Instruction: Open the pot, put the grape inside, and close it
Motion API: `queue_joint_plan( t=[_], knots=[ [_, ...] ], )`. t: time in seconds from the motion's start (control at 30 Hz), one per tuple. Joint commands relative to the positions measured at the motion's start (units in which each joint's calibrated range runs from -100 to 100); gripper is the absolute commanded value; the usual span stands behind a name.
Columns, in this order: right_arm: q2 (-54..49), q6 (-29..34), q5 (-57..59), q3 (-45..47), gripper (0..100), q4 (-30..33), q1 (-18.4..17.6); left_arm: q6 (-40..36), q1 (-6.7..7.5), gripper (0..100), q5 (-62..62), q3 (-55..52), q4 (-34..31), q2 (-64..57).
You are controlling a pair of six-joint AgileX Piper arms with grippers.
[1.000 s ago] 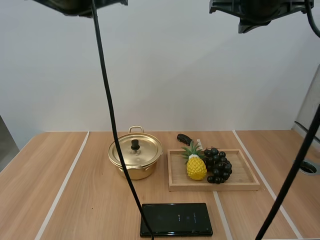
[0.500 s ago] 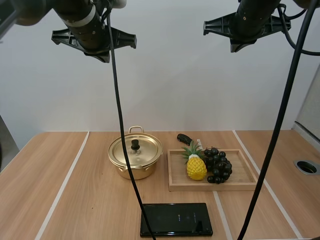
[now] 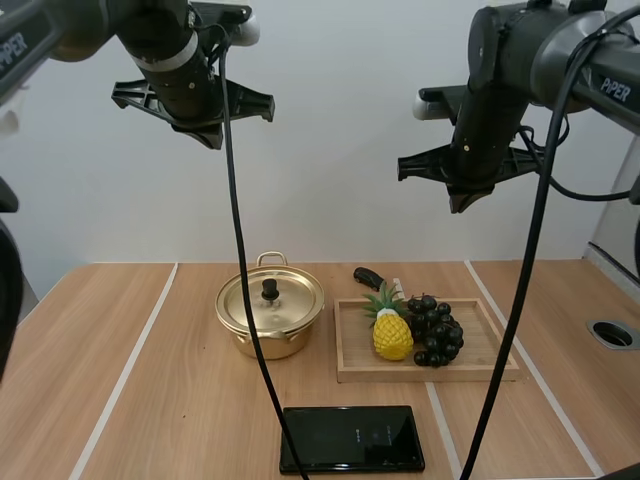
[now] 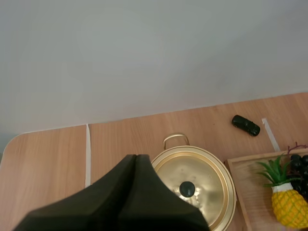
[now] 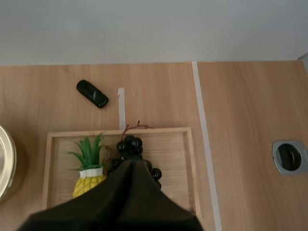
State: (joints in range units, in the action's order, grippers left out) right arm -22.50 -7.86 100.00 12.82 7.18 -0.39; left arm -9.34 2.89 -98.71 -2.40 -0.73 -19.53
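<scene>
Your left arm (image 3: pixel 165 40) and right arm (image 3: pixel 500 70) were glossy black with rounded links, white PIPER lettering (image 3: pixel 617 86) on each and a pale cap at one joint. Left gripper (image 4: pixel 135 157) and right gripper (image 5: pixel 130 162): matte black fingers pressed into one wedge.

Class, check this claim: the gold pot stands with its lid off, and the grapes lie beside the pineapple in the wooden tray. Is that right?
Not quite: the lid is on the pot, as the high view shows. The rest holds: the grapes lie beside the pineapple in the wooden tray.
</scene>
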Motion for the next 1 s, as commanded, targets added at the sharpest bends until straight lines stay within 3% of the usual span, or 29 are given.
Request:
queue_joint_plan(
  t=[0.0, 0.3, 0.37, 0.43, 0.5, 0.57, 0.63, 0.67, 0.97],
  knots=[
    [-0.7, 0.0, 0.0, 1.5, 0, 0.6, 0.1, 0.6, 0.16, 0, -0.1, -3.3, 1.0, 0.5],
    [-0.7, 0.0, 0.0, 1.6, 0, 5.4, 0.1, 0.6, 0.16, 1, 3.0, -9.5, 0.7, 0.5],
    [-0.7, 0.0, 0.0, 1.6, 0, 5.4, 0.1, 0.6, 0.16, 10, 3.6, -9.5, 0.7, 0.5],
    [-0.7, 0.0, 0.0, 1.6, 0, 5.5, 0.1, 0.6, 0.16, 29, 4.2, -9.5, 0.3, 0.5],
    [-0.7, 0.0, 0.0, 1.6, 20, 5.5, 0.1, 0.6, 0.16, 62, 4.2, -9.5, 0.3, 0.5],
    [-0.7, 0.0, 0.0, 1.6, 52, 5.5, 0.1, 1.2, 0.16, 100, 4.8, -9.5, 0.3, 0.5],
    [-0.7, -1.6, 0.0, 1.6, 94, 5.4, 0.1, 4.0, 0.16, 100, 5.5, -9.5, 0.7, 0.5],
    [-0.7, -2.8, 0.0, 1.6, 100, 5.3, 0.1, 5.1, 0.16, 100, 5.5, -9.5, 0.7, 0.5],
    [-0.7, -2.8, 0.0, 1.6, 100, 5.1, 0.1, 6.2, 0.16, 100, 8.6, -9.5, 1.9, 0.5]
  ],
)
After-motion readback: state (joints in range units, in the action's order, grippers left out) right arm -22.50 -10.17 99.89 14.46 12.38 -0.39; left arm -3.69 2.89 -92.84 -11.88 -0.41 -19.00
